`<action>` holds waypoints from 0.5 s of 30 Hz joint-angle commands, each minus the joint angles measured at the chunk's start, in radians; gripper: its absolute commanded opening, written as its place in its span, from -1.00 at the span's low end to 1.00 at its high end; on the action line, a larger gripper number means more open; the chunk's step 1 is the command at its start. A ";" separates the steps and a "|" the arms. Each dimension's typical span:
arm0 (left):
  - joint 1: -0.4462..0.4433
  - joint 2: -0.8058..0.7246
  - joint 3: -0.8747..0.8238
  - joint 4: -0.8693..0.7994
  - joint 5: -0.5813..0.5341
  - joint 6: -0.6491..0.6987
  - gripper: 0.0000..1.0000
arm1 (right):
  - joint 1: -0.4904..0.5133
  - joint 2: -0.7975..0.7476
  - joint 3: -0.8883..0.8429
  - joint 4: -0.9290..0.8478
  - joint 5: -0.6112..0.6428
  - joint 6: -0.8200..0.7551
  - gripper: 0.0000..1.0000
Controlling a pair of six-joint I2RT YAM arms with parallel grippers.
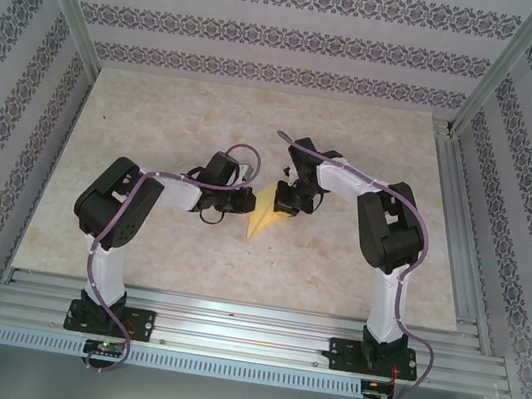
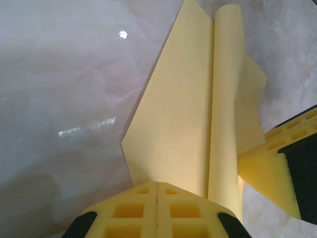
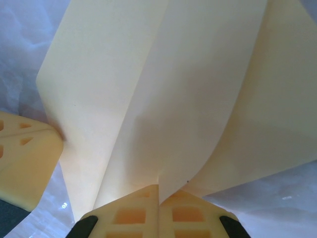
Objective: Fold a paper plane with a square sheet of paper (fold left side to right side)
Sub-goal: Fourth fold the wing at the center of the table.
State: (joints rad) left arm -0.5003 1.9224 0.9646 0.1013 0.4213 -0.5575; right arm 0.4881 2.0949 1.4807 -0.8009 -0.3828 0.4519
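Two pincers: left gripper (image 2: pixel 157 186) rests on, right gripper (image 3: pixel 158 188) clamps the creased mustard-yellow paper plane (image 2: pixel 173 124); wrist views reveal it curling upward.

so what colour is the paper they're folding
The paper is plain mustard yellow, clearest in the left wrist view.

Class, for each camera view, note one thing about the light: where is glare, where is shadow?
Top external: a glare band runs along the near metal rail. Left wrist: small white glare spots on the table, the paper crisp. Right wrist: the paper very close to the lens, a soft grey shadow in its fold.
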 commanded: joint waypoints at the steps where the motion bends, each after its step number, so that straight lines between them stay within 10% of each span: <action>1: -0.009 0.038 -0.006 -0.050 -0.058 0.022 -0.90 | -0.005 0.025 0.018 -0.002 0.027 -0.017 -1.00; 15: -0.010 0.037 -0.005 -0.052 -0.057 0.024 -0.90 | 0.000 0.046 0.027 -0.025 0.052 -0.027 -1.00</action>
State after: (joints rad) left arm -0.5003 1.9224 0.9646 0.1013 0.4213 -0.5575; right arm 0.4885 2.1090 1.4876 -0.8051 -0.3733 0.4477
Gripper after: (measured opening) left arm 0.053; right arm 0.040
